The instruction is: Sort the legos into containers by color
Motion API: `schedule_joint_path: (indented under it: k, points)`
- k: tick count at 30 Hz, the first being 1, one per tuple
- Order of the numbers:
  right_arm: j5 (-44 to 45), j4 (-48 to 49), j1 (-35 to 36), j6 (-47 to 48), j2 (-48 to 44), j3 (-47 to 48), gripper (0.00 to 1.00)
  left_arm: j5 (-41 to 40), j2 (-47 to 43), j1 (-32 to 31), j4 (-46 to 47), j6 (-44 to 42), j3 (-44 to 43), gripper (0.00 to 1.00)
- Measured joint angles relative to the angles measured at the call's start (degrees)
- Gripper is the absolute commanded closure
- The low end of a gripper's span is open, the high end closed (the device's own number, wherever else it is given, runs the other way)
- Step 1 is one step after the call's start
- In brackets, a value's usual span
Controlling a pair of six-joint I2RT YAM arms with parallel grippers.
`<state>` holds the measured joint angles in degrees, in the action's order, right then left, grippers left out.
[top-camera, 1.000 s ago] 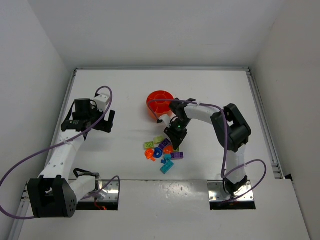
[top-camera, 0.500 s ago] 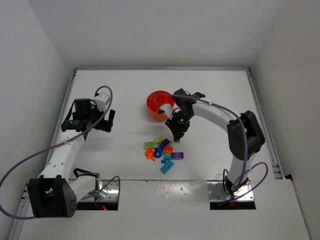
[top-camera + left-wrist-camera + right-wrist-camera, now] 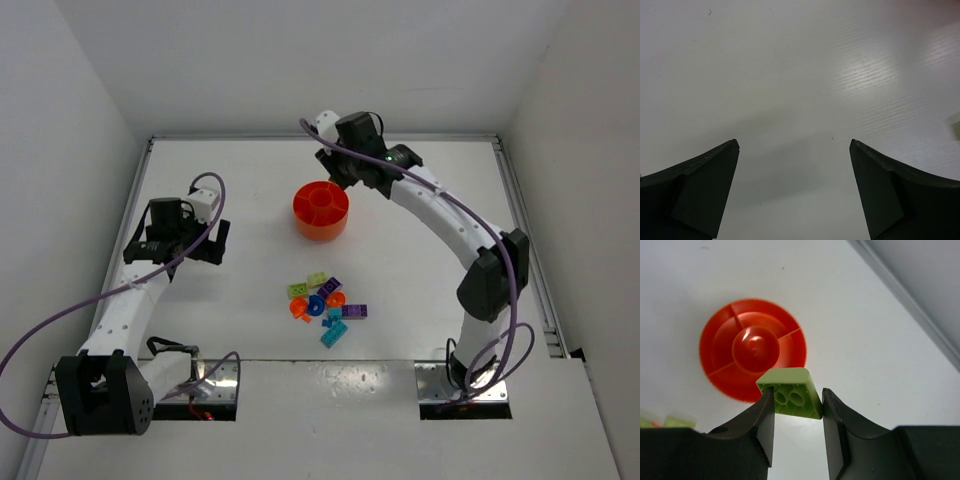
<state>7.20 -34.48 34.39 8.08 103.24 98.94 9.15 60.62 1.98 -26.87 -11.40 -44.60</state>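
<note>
The left end effector (image 3: pixel 205 240) (image 3: pixel 793 145) hangs over bare bench (image 3: pixel 250 190) at about 9 o'clock from the orange dish (image 3: pixel 320 228). It is well apart from the dish, with its jaws spread as wide as they go and nothing between them.

The loose bricks (image 3: pixel 325 305) lie in a cluster at 6 o'clock from the dish, in lime, purple, cyan, blue and orange.

The right end effector (image 3: pixel 335 165) (image 3: pixel 797 397) is much the nearer arm. In the top view it sits at about 1 o'clock from the dish, just past the far rim. Its jaws are part-closed and clamp a lime green brick (image 3: pixel 790 390). The brick's hollow underside faces the wrist camera, and its wider span runs from finger to finger.

In the right wrist view the orange dish (image 3: pixel 715 347) lies at about 11 o'clock from the held brick, and the brick's far edge overlaps the dish's near rim. The compartments, split by thin walls around a central dome, sit up and left of the brick. The coming move therefore looks like a short carry that way, until the brick hangs over one compartment and not over the rim or a wall.
</note>
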Motion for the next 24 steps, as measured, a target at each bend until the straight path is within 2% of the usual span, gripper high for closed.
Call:
schedule_joint_path:
  k: [4, 11, 24]
  points:
    - [4.66, 2.75, 1.4, 1.2, 4.22, 3.69, 1.0, -0.2, 0.0, 0.0, 0.0, 0.11, 0.0, 0.0]
    - [10.75, 5.07, 4.17, 4.2, 7.98, 3.74, 1.0, -0.68, 0.0, 0.0, 0.44, 0.11, 0.0, 0.0]
    - [14.86, 8.33, 5.99, 5.73, 12.09, 2.16, 0.95, -1.33, 0.0, 0.0, 0.85, 1.09, 0.26, 0.0]
